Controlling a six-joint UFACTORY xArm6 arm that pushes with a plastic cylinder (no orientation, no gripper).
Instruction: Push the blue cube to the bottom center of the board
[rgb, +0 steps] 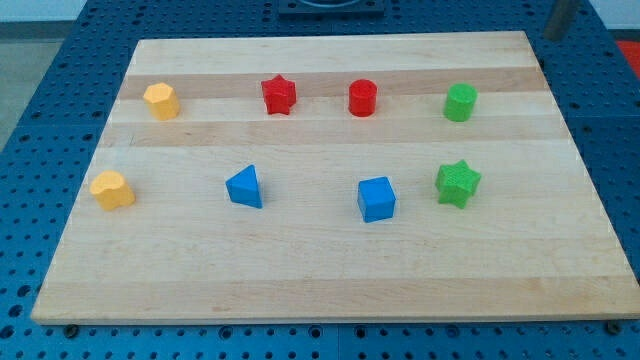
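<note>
The blue cube (377, 198) sits on the wooden board (320, 280), right of centre, in the lower row of blocks. A blue triangular block (245, 187) lies to its left and a green star (458, 183) to its right. My rod shows at the view's top right corner, beyond the board's far right edge. My tip (553, 37) is far from the blue cube and touches no block.
The upper row holds a yellow hexagonal block (161, 101), a red star (279, 95), a red cylinder (362, 98) and a green cylinder (460, 102). A yellow heart-like block (112, 189) lies at the left. A blue perforated table surrounds the board.
</note>
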